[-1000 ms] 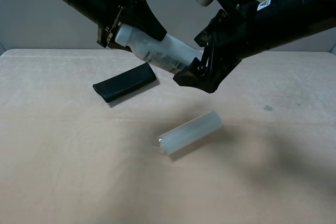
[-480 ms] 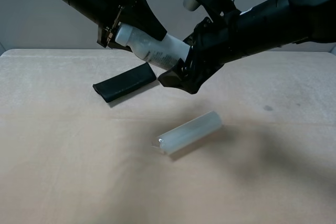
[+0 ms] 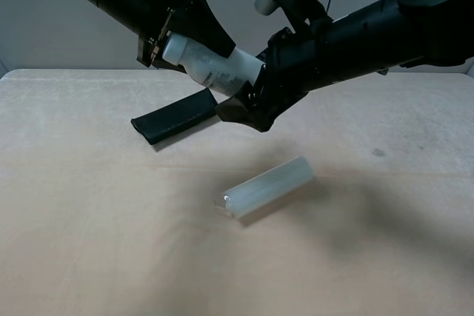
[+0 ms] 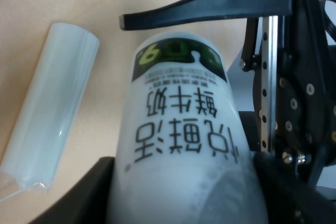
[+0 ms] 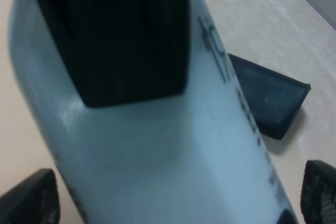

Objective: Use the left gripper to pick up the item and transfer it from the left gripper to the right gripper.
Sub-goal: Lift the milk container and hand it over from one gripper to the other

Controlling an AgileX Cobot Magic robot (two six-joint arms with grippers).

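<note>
my left gripper (image 3: 201, 35) is clamped on the white bottle (image 3: 213, 66) near its cap end and holds it in the air above the table (image 3: 89, 220), tilted so the cap points up toward my left arm and the base slants down toward the middle. in the left wrist view the bottle (image 4: 181, 129) fills most of the picture, printed characters running across its label, with my own fingers (image 4: 86, 195) pressed to either side of it. my right gripper (image 3: 248, 105) has its jaws spread around the base end of the bottle; in the right wrist view its fingers (image 5: 29, 200) stand apart at both sides of the white body (image 5: 157, 150), a strip of table showing between one pad and the plastic, so it is not gripping. one left finger (image 4: 210, 3) lies along the cap end of the bottle, pressed against it. below on the table the flat black case (image 3: 176, 115) rests under the bottle, and the translucent cylinder (image 3: 266, 186) lies well apart from it, nearer the front.
</note>
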